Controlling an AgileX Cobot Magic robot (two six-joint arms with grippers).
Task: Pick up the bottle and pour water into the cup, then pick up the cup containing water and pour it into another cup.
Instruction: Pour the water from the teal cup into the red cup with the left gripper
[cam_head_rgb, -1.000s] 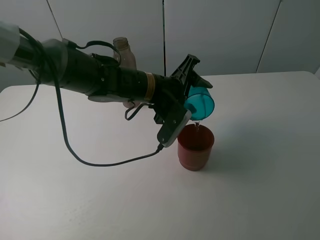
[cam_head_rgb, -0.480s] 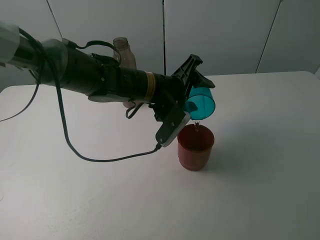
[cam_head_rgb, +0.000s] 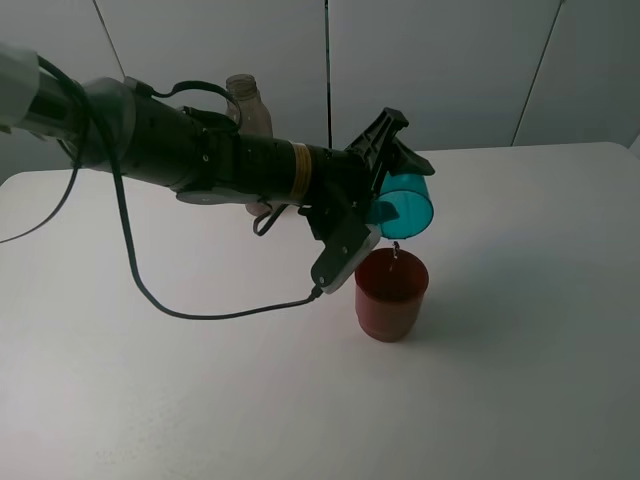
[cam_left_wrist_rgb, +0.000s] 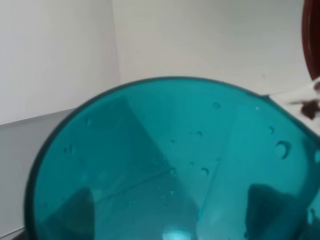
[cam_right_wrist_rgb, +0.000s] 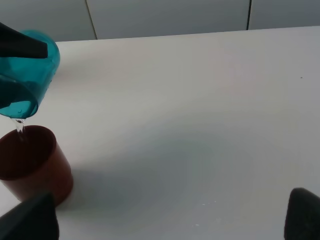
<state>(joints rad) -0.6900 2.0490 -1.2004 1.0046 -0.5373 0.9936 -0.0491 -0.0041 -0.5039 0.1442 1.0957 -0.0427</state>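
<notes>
Cup (cam_head_rgb: 404, 204), centre of the high view: translucent teal-blue, speckled inside with clear droplets in the left wrist view; second cup (cam_head_rgb: 391, 294), just below it: opaque red-brown; bottle (cam_head_rgb: 251, 107), upper left: clear with a brownish-grey tint; left arm (cam_head_rgb: 200, 150), across the upper left: black with a tan band; table (cam_head_rgb: 520, 340): plain white; wall (cam_head_rgb: 450, 60), top of frame: pale grey panels.

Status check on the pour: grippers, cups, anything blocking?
Left gripper shut on teal cup, tipped, trickling into red cup. Right gripper idle, jaws apart. Bottle behind the arm. Nothing blocking.
</notes>
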